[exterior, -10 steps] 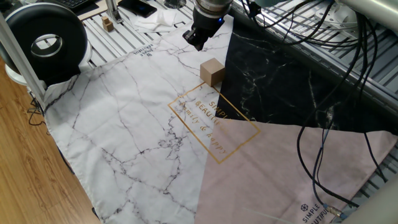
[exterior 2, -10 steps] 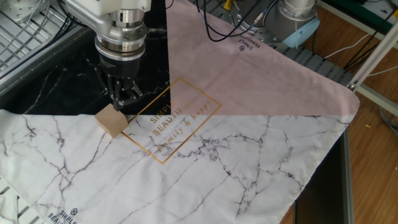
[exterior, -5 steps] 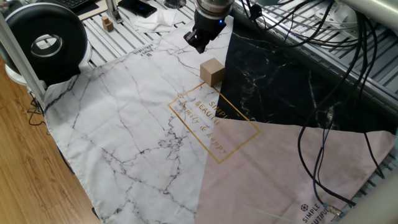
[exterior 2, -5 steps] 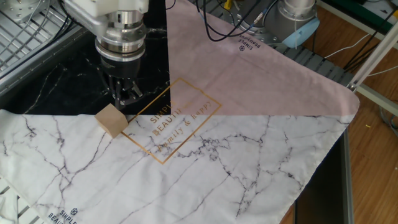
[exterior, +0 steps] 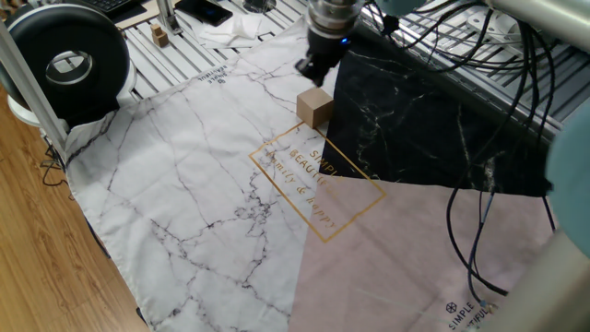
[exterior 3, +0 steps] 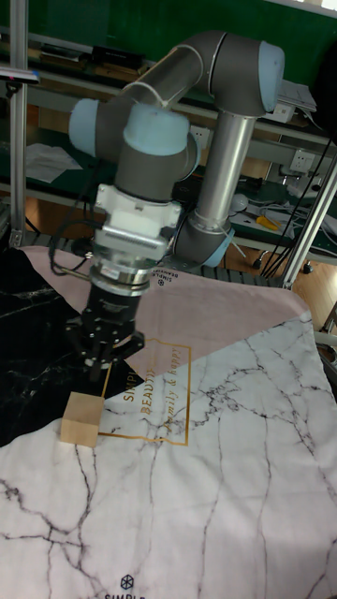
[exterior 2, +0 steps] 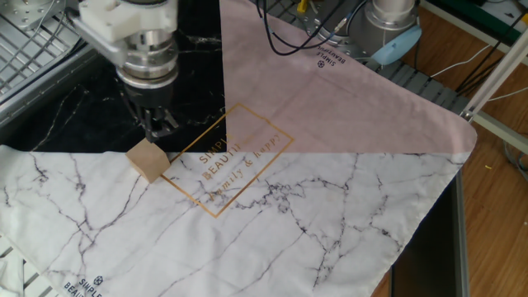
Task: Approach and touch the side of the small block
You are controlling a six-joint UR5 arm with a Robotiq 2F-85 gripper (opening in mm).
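The small block point(exterior: 315, 106) point(exterior 2: 149, 158) point(exterior 3: 82, 417) is a plain tan wooden cube. It rests on the white marble part of the cloth, at the corner of the gold printed frame. My gripper point(exterior: 313, 67) point(exterior 2: 158, 128) point(exterior 3: 97, 371) points down from above the block, near the black part of the cloth. Its fingers are pressed together, shut on nothing. The tips hang well above the block with a clear gap showing. They do not touch it.
The cloth point(exterior: 212, 194) has white marble, black and pink sections. A black round device point(exterior: 64, 60) stands at the far left, with a tiny wooden block point(exterior: 160, 37) near it. Cables point(exterior: 479, 101) hang along the right. The arm's base point(exterior 2: 388, 16) stands behind the pink corner.
The gripper has shifted sideways above the block, moving lower and staying shut. The block has not moved.
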